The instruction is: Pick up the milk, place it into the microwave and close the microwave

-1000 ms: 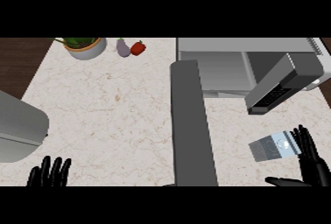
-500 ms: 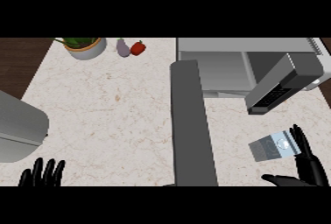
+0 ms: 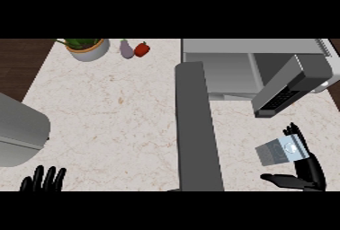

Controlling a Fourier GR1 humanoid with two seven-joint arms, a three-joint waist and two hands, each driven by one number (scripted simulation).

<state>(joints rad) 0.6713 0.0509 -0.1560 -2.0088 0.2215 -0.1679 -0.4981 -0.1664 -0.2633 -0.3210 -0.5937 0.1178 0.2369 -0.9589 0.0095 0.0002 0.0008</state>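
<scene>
One milk, one microwave, two hands. The milk sits on the bench at lower right, below the microwave's open door and apart from it. The right hand is just right of the milk: fingers straight, running up along its right side, thumb spread left under it. It is open, with nothing grasped; contact with the milk can't be told. The left hand rests open at the lower left edge, fingers up, well apart from the milk. One plant, one eggplant and one red vegetable stand at the top left. One grey bar runs down the middle; one grey bulk is at left.
</scene>
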